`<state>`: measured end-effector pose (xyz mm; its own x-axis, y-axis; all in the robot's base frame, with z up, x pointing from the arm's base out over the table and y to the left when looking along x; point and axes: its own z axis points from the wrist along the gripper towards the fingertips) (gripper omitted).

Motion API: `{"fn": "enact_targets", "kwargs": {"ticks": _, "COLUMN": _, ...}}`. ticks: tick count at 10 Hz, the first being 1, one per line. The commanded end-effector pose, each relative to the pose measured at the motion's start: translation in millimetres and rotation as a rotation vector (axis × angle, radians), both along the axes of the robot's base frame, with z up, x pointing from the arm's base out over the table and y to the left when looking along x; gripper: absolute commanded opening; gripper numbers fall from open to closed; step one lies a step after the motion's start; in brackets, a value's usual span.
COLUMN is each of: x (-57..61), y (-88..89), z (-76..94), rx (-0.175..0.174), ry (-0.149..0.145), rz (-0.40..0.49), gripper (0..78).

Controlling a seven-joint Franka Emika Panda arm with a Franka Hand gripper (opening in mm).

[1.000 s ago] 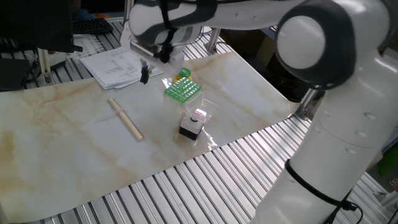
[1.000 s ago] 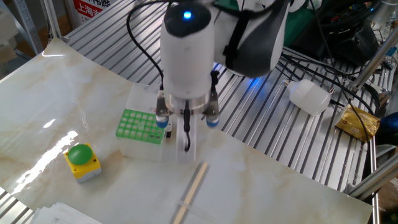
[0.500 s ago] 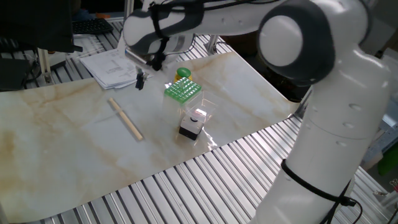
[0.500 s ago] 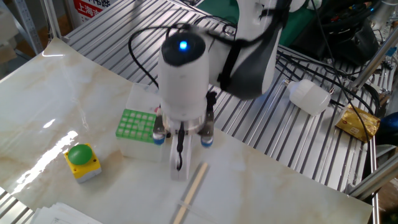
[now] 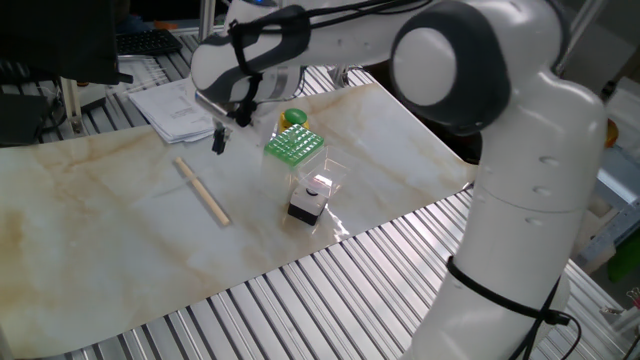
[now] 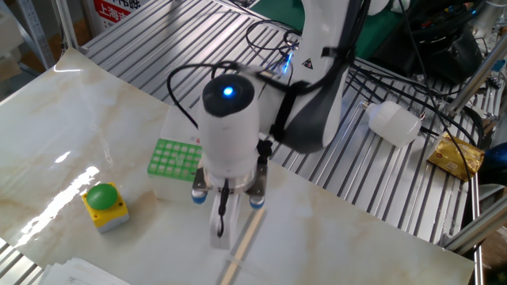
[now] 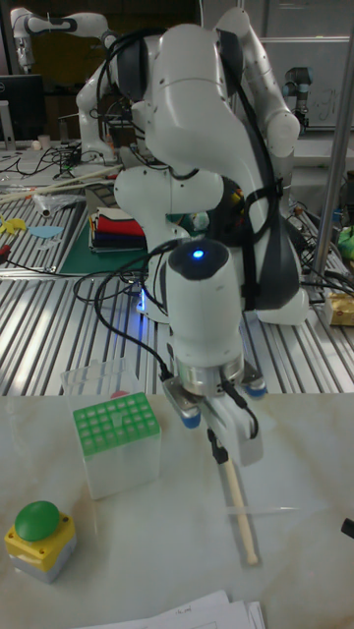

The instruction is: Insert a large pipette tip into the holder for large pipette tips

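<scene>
The holder for large pipette tips is a small bright green rack with a grid of holes, standing on the marble table. My gripper hangs to the side of the rack, apart from it, low over one end of a wooden stick. Its fingers stand close together and I see nothing between them. A faint clear sliver lies across the stick; it could be a large pipette tip, but I cannot tell.
A green button on a yellow box sits near the rack. A clear case with a black-and-white block stands on the rack's other side. Papers lie at the table's edge, with a metal slatted bench beyond.
The gripper has moved away from the green rack toward the wooden stick and dropped lower over the table. The rack, stick and button have not moved.
</scene>
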<state>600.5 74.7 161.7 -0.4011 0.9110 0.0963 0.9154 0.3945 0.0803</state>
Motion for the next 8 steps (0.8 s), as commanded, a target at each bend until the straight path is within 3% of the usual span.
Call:
{"fn": "enact_targets", "kwargs": {"ticks": 1, "x": 9.3, "y": -4.3, "z": -11.1, "rx": 0.038, "ry": 0.0, "rz": -0.063, "gripper": 0.0}}
{"fn": "enact_targets", "kwargs": {"ticks": 6, "x": 19.9, "y": -6.6, "z": -26.0, "rx": 0.037, "ry": -0.013, "rz": -0.087, "gripper": 0.0}}
{"fn": "enact_targets", "kwargs": {"ticks": 8, "x": 28.8, "y": -6.7, "z": -25.1, "rx": 0.058, "ry": -0.003, "rz": -0.11, "gripper": 0.0}}
